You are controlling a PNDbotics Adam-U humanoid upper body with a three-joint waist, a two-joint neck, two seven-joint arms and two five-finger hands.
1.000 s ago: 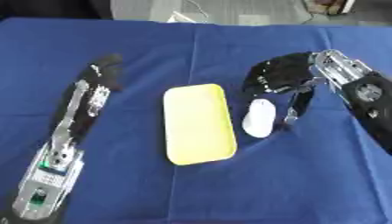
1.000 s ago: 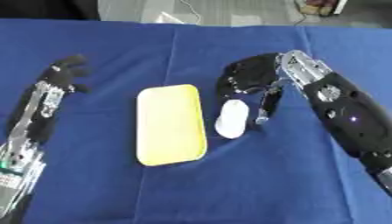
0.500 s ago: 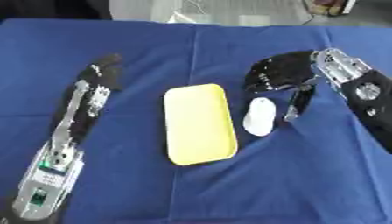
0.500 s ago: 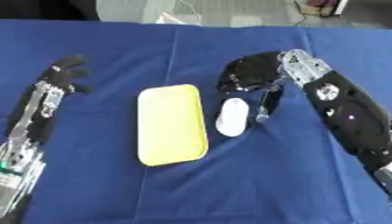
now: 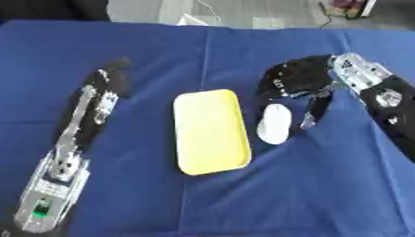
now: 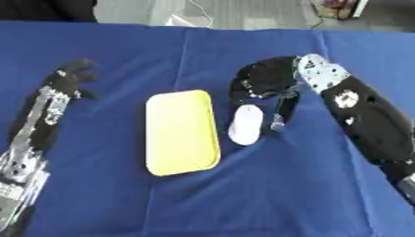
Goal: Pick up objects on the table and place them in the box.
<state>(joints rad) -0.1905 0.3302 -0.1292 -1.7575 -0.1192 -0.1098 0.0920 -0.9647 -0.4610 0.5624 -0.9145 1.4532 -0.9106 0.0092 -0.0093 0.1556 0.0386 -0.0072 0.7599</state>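
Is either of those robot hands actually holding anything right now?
No. The right hand is down at the table with curled fingers around the far end of the white oval object, not gripping it. The left hand hangs empty above the blue cloth.

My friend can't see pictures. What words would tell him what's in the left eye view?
A robot's right hand is down at the table with curled fingers around a small white oval object on a blue tablecloth. A shallow yellow tray lies beside the object, on its left. The left hand hangs above the cloth farther left, touching nothing.
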